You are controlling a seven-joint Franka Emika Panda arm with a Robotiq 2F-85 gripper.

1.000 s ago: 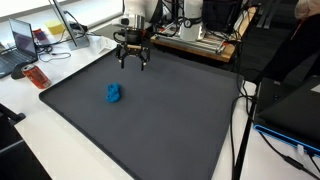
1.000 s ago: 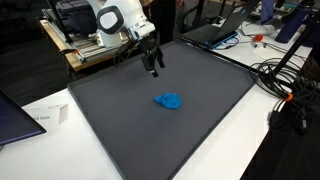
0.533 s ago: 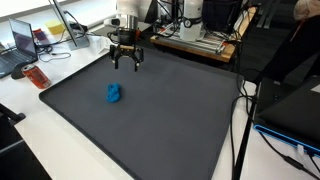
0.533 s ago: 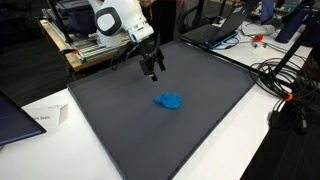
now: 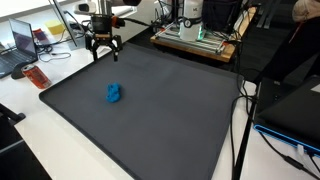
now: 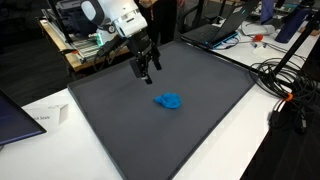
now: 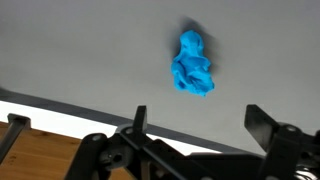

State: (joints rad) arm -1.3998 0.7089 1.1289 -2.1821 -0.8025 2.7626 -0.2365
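Black two-finger Robotiq gripper (image 5: 104, 52), jaws spread wide and holding nothing, hangs above one edge of the dark grey rectangular mat (image 5: 170, 115) in both exterior views. The small crumpled bright-blue object (image 5: 114, 93) lies on the mat, apart from the gripper. In the wrist view it sits beyond the fingertips (image 7: 140, 116).

toy (image 5: 114, 93) on mat (image 5: 160, 125), end effector (image 5: 104, 54) apart
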